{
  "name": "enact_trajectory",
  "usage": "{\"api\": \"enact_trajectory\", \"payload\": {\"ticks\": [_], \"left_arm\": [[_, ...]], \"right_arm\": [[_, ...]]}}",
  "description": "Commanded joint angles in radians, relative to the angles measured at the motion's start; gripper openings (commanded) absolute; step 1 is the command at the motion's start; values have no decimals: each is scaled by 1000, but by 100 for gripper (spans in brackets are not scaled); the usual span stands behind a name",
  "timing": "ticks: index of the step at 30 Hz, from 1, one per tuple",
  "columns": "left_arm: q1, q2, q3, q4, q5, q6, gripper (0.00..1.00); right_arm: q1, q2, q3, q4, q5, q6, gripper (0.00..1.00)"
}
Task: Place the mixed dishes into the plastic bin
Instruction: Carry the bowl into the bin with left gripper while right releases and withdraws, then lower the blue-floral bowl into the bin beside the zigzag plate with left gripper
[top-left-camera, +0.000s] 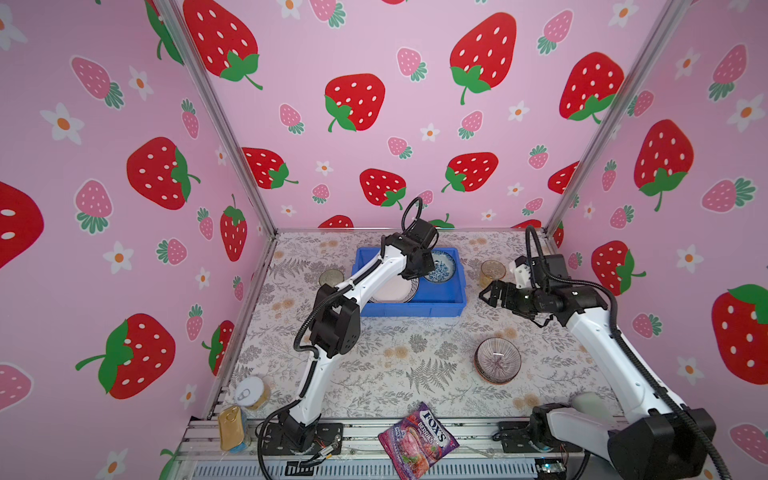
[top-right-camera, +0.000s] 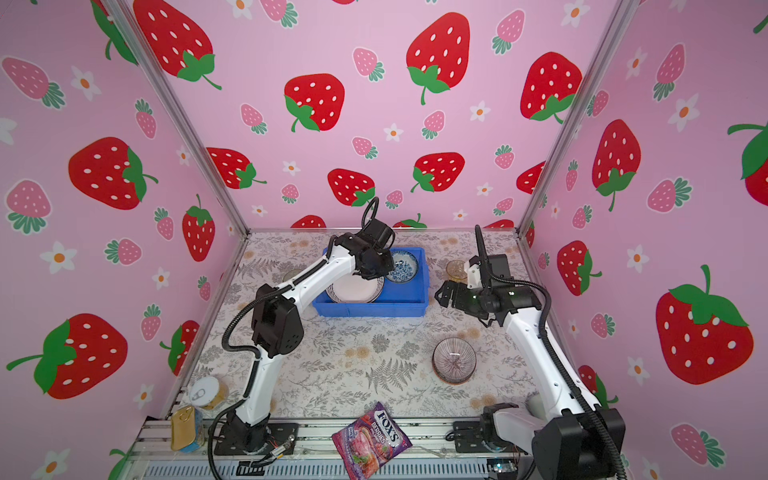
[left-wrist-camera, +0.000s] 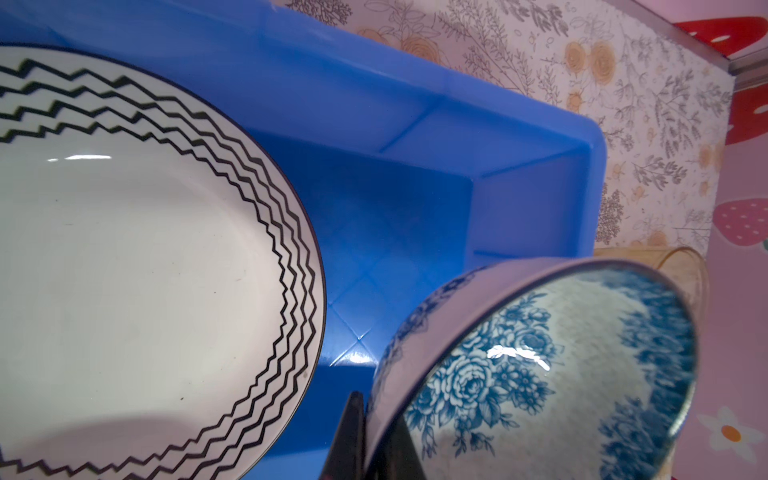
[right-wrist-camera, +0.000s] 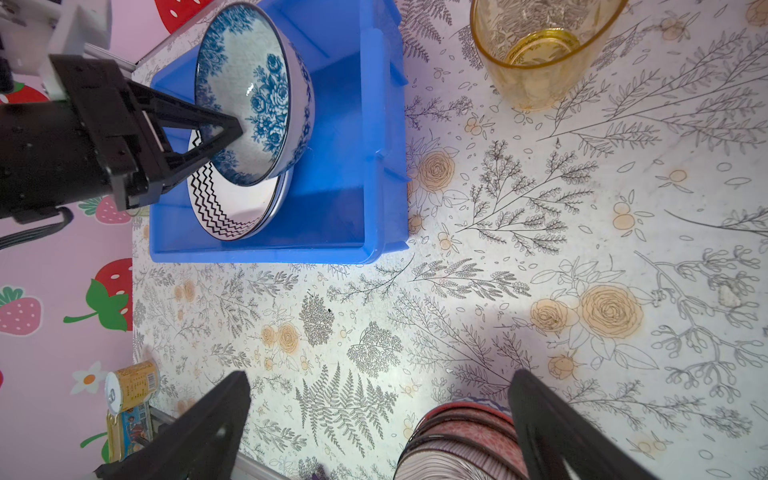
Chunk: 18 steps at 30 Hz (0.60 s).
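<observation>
**Blue bowl held tilted over the bin**

The blue floral bowl (right-wrist-camera: 266, 95) is gripped at its rim by the left fingers (right-wrist-camera: 222, 131), which are clamped on it. It is held tilted over the plastic bin (right-wrist-camera: 376, 137), beside the zigzag plate (right-wrist-camera: 216, 208) lying inside. The right fingers (right-wrist-camera: 216, 424) are spread wide apart and empty, near the amber tumbler (right-wrist-camera: 536, 58). Stacked bowls (top-left-camera: 498, 359) are seen on the table (top-left-camera: 386, 374).
</observation>
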Motion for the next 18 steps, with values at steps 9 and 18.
{"api": "enact_trajectory", "payload": {"ticks": [9,18], "left_arm": [[12,48,65,75,2,-87,0],[15,82,73,123,37,-103,0]], "right_arm": [[-10,-34,-37,13,8,16,99],[-13,-25,-47,18,7,16,99]]}}
